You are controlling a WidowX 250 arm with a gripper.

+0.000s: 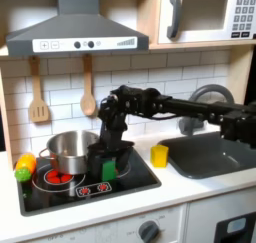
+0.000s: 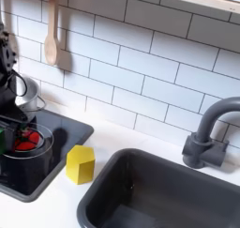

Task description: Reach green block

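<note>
Pincer (image 1: 108, 159) down over green block (image 1: 108, 170) on stovetop (image 1: 60, 192); opening, hold: cannot tell. Block judged light, rigid, matte; take by opposite flat sides.

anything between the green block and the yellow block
No. In the first exterior view, bare stove edge and counter separate the green block from the yellow block.

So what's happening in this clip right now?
A black robot arm reaches over a toy stove. Its tool is down at the green block on the stovetop, beside the steel pot; whether it grips the block is unclear. A yellow block sits on the counter near the sink.
</note>
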